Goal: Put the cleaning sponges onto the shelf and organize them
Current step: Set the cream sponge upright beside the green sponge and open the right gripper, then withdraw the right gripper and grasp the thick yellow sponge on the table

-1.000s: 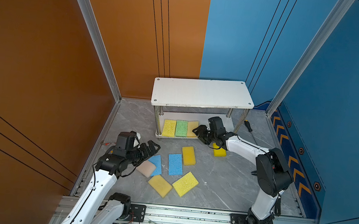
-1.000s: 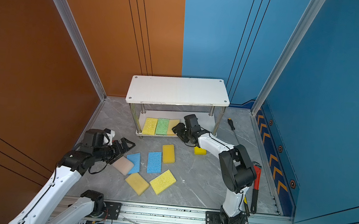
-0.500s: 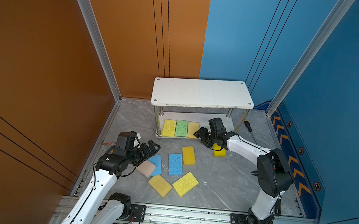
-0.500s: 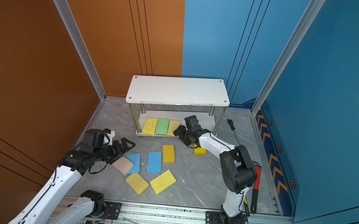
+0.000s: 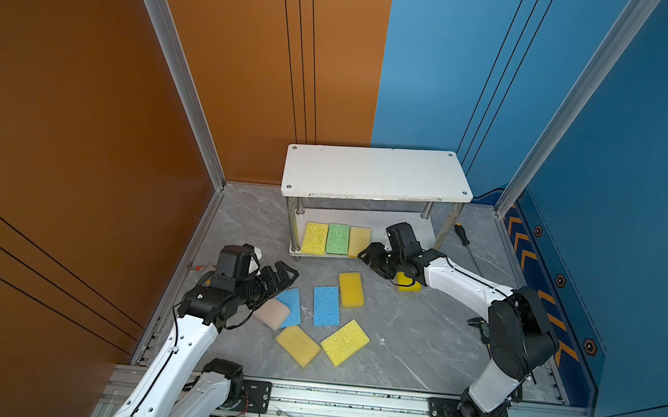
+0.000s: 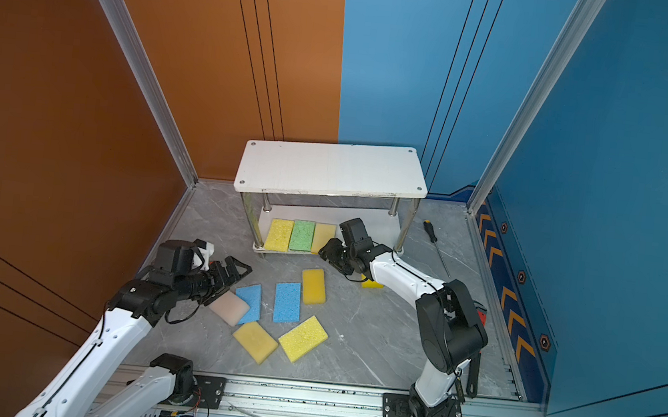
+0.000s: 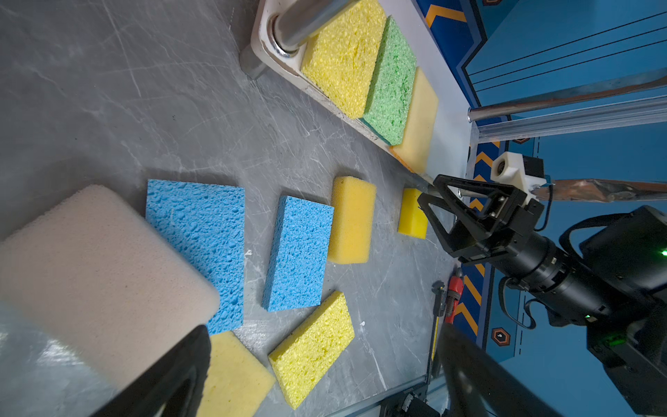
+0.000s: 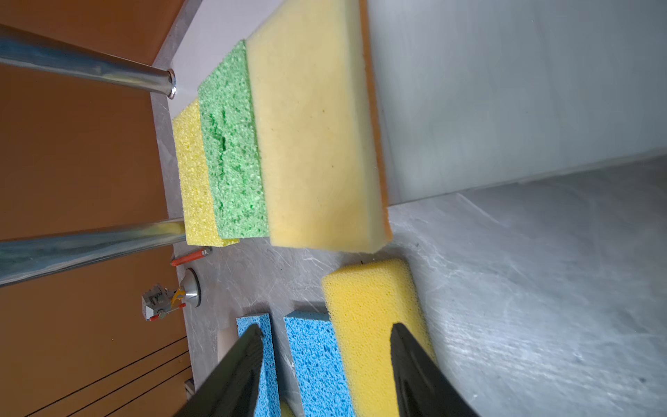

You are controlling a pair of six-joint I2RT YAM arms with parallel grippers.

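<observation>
three sponges on shelf lower board; seven on floor

shelf lower board: three sponges abreast | floor in front: seven sponges scattered

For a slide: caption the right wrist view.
Open right claw facing the shelf's lower board, where a yellow sponge, a green sponge and a pale tan sponge lie side by side.

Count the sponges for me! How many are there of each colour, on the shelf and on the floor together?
Yellow sponges: 5
Blue sponges: 2
Green sponge: 1
Pale tan sponge: 1
Whitish-pink sponge: 1
Total: 10
</observation>
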